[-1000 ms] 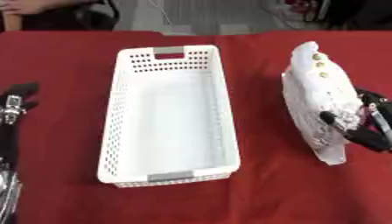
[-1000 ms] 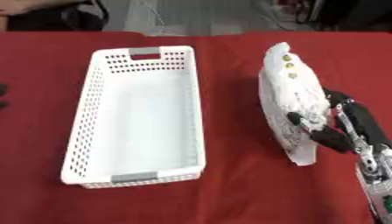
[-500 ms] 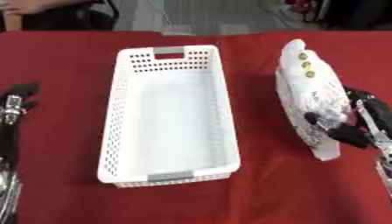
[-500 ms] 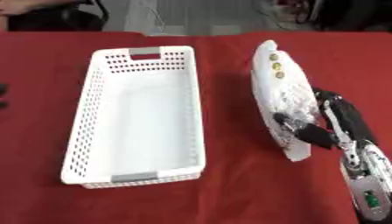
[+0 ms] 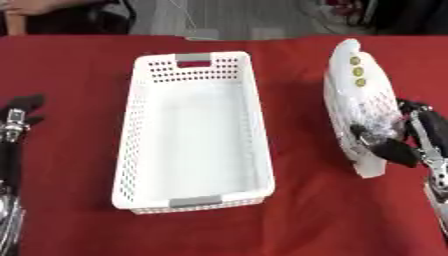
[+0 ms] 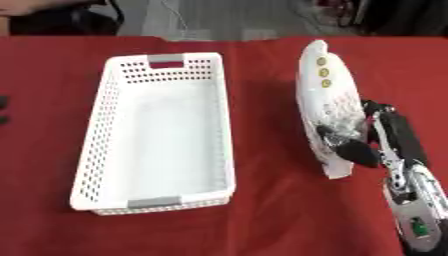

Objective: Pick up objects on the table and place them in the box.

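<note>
Packet (image 5: 357,102) in right hand (image 6: 372,142)

basket (image 5: 197,125) interior: free | cloth (image 5: 302,140) strip basket–white packet (image 5: 354,95): open

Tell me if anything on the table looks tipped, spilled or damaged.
Only the white packet stands out: it is up on its edge beside the white basket, because the right hand grips its near end. The basket sits level and empty; nothing looks spilled or torn.

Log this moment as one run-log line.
phase: grasp | right hand: curled on white packet, packet on edge | left hand: idle, view's left edge | white basket: holds nothing | red table
</note>
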You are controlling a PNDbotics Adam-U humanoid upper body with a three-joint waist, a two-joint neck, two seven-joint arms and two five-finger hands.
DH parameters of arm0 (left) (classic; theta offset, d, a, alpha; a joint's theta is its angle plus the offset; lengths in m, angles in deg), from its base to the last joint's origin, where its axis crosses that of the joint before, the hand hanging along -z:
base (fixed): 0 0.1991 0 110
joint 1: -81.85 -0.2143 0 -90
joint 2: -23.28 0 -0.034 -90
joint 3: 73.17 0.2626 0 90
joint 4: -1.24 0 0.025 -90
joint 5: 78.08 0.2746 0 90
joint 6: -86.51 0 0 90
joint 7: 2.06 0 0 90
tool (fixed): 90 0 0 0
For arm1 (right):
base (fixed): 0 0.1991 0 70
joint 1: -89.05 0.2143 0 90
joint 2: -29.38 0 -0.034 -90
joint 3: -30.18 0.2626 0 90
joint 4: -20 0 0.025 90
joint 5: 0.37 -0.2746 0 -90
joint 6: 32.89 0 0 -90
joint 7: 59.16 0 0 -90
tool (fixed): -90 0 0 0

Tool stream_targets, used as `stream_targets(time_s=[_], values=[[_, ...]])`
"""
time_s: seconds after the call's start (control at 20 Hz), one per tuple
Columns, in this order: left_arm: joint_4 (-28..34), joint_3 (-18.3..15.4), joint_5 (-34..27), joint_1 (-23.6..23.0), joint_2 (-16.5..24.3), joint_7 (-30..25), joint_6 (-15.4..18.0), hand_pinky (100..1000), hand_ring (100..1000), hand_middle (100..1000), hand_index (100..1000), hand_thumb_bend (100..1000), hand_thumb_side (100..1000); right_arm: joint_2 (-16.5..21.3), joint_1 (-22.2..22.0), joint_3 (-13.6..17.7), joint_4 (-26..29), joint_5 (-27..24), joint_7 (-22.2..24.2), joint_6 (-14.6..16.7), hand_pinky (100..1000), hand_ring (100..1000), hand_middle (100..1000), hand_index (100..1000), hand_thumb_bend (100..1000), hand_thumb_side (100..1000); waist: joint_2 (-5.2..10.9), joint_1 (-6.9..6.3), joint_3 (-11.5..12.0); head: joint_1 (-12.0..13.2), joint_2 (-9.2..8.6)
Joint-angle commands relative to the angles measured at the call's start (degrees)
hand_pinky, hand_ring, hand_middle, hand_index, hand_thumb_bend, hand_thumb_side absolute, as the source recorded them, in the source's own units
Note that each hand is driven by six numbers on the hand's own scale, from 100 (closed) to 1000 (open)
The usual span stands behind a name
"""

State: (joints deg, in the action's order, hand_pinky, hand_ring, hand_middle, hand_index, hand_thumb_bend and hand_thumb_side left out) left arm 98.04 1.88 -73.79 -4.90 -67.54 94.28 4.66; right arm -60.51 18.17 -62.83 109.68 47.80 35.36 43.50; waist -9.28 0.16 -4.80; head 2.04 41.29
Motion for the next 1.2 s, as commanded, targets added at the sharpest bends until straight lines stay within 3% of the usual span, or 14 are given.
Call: stream_targets(time_s=[0.05, 0.2, 0.25, 0.3, 0.35, 0.55, 1.2], values=[[0.67, -0.15, 0.04, 0.16, 0.50, -0.05, 0.11, 821, 863, 777, 788, 294, 1000, 1.06, 0.41, 0.36, 0.02, -0.86, -1.23, -0.09, 100, 336, 412, 637, 497, 493, 0.70, -0.07, -0.02, -0.22, -0.28], [0.66, -0.17, 0.04, 0.15, 0.51, -0.02, 0.12, 821, 863, 777, 788, 294, 1000, 1.12, 0.36, 0.46, -0.12, -1.69, -2.05, -0.09, 100, 333, 405, 630, 466, 486, 0.70, -0.07, -0.09, -0.23, -0.31], [0.66, -0.18, 0.04, 0.15, 0.51, -0.01, 0.11, 821, 862, 776, 788, 293, 1000, 1.14, 0.35, 0.50, -0.18, -1.95, -2.31, -0.19, 100, 326, 380, 599, 202, 427, 0.71, -0.07, -0.11, -0.23, -0.31], [0.65, -0.18, 0.03, 0.15, 0.51, 0.01, 0.11, 821, 862, 776, 788, 294, 1000, 1.15, 0.36, 0.50, -0.23, -2.18, -2.57, -0.30, 100, 327, 385, 608, 299, 448, 0.70, -0.07, -0.12, -0.23, -0.32], [0.65, -0.17, 0.03, 0.15, 0.51, 0.01, 0.11, 821, 863, 777, 788, 294, 1000, 1.14, 0.36, 0.53, -0.29, -2.37, -2.82, -0.48, 100, 323, 365, 539, 100, 358, 0.71, -0.08, -0.12, -0.24, -0.31], [0.65, -0.17, 0.02, 0.18, 0.51, 0.02, 0.12, 821, 862, 777, 787, 293, 1000, 1.12, 0.41, 0.47, -0.44, -2.98, -3.88, -1.27, 100, 309, 305, 459, 100, 234, 0.71, -0.10, -0.11, -0.27, -0.34], [0.63, -0.10, 0.02, 0.28, 0.47, -0.04, 0.08, 821, 862, 777, 787, 291, 1000, 1.40, 0.97, 0.47, -0.01, -4.42, -5.66, -1.79, 100, 307, 279, 436, 100, 227, 0.68, -0.03, 0.09, -0.25, -0.58]])
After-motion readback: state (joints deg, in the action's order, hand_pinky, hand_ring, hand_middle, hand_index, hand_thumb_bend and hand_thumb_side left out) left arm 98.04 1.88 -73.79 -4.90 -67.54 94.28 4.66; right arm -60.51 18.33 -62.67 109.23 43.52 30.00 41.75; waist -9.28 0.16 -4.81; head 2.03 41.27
